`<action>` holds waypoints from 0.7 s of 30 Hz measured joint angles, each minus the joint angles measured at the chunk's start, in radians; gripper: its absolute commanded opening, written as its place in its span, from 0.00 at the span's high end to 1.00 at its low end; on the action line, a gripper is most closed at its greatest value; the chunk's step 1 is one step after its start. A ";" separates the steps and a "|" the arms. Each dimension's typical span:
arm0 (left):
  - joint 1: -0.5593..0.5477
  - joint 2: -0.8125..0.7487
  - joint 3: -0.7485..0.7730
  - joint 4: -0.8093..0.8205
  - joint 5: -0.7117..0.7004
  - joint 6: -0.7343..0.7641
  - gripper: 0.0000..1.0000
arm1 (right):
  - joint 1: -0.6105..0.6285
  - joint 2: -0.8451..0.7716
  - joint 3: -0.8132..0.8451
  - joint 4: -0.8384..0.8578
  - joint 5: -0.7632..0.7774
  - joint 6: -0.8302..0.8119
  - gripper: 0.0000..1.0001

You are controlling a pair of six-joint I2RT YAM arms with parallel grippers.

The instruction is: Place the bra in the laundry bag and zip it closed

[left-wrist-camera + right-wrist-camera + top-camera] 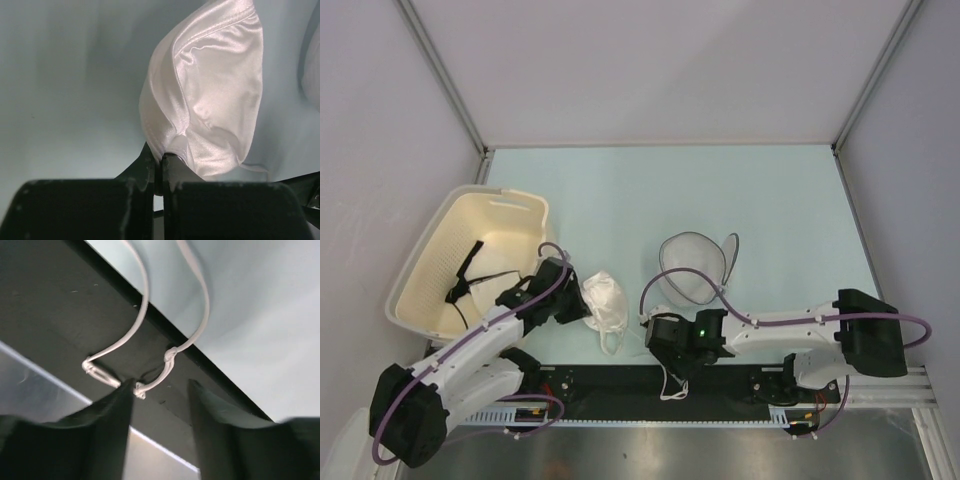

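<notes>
Up close, left gripper (159, 159) pinching bra (210, 100), contact hidden overhead

Pale blue table (770, 200), plain white walls (660, 70), grey corner posts (442, 75), even light

Black garment (470, 266) lies inside cream basket (512, 224)

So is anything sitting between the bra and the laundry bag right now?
Nothing on the table: bare surface separates the bra from the laundry bag. Only the right arm's cable loops above that gap.
</notes>
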 measured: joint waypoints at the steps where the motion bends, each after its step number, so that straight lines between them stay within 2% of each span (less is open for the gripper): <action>1: 0.002 -0.008 0.000 0.005 0.000 -0.001 1.00 | 0.018 0.014 -0.009 0.007 0.021 0.013 0.58; 11: 0.008 -0.032 -0.030 0.033 0.015 -0.001 1.00 | 0.041 0.101 -0.028 0.093 0.107 0.039 0.65; 13: 0.008 -0.038 -0.034 0.039 0.022 -0.002 1.00 | 0.050 0.122 -0.026 0.106 0.117 0.035 0.74; 14: 0.008 -0.040 -0.034 0.041 0.023 -0.002 1.00 | 0.051 0.122 -0.026 0.111 0.122 0.032 0.82; 17: 0.008 -0.043 -0.035 0.050 0.029 -0.001 1.00 | 0.055 0.126 -0.024 0.120 0.148 0.031 0.97; 18: 0.009 -0.042 -0.037 0.054 0.032 -0.001 1.00 | 0.056 0.126 -0.022 0.121 0.153 0.037 1.00; 21: 0.009 -0.037 -0.043 0.068 0.047 0.000 1.00 | 0.065 0.109 -0.022 0.100 0.194 0.051 1.00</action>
